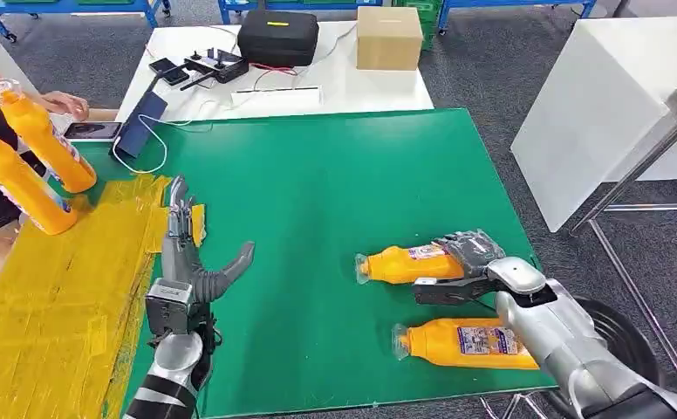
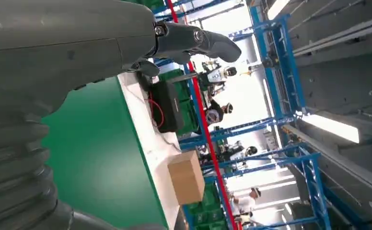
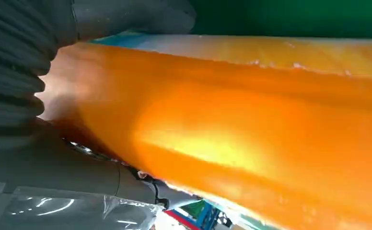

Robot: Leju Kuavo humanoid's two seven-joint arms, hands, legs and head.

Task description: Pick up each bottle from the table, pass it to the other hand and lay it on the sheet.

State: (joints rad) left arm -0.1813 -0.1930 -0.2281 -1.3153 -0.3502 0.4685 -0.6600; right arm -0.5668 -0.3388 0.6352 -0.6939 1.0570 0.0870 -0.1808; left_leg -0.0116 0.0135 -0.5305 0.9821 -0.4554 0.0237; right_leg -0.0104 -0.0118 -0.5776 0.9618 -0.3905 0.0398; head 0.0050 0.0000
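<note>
**Right hand closing on the farther of two lying bottles**

Two orange bottles lying on the green table near its right edge. Farther bottle [image 1: 402, 264] on its side, long axis running roughly parallel to the table's near edge, cap end toward the table's middle, base toward the right edge and wrapped by the right hand [image 1: 457, 266]. Fingers curled over the top of the body, thumb under the near side; right wrist view shows orange plastic [image 3: 232, 134] pressed close against the hand. Lifted or still resting on the table: cannot tell.

Nearer bottle [image 1: 461, 342] close to the near right corner, same lie, cap toward the middle, base partly hidden behind the right forearm.

Left hand [image 1: 187, 271] holding nothing, fingers straight and thumb spread wide, hovering at the edge of the yellow sheet [image 1: 47, 305] that covers the table's left side.

Likely handling: full of liquid, so fairly heavy for its size; smooth, rounded plastic and glossy label, probably slippery; walls apt to flex under a hard squeeze. Best held around the wide label section, leaving the neck end free for the left hand at handover.

Beyond the sheet's far left corner, two more orange bottles [image 1: 38, 140] standing upright beside a person.
</note>
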